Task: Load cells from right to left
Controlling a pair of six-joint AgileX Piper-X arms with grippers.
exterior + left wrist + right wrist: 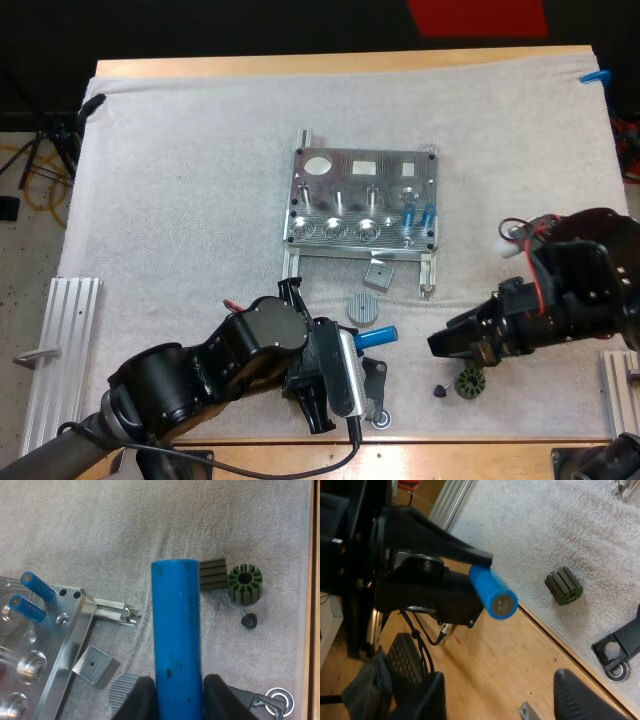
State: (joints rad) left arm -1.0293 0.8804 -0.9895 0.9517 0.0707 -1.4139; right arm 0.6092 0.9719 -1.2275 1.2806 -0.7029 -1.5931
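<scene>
Nearest us, at the near edge of the mat (180, 180), our left gripper (352, 352) is pinching one blue cell (380, 336) from both sides at its back end, with the free end pointing right. The cell hangs over the mat just near of the fixture (365, 200), not yet in any socket. We judge the step in hand to be passing this cell to our right gripper. To do it well we'd hold the cell still first. We'd line the right gripper's open fingers up with the free end, then close them on it. Release only once the right gripper holds it, and stay clear of the two standing cells so they don't get knocked. Farther right, our right gripper (447, 345) hovers with fingers (575, 692) spread and holding nothing, near a ribbed green part (468, 382). Counts, left to right: one grey ribbed disc (364, 307), one small metal block (378, 275), one black bracket (378, 398), three blue cells in all (one gripped, two loaded), one small dark cone (440, 390), three ribbed green parts.
</scene>
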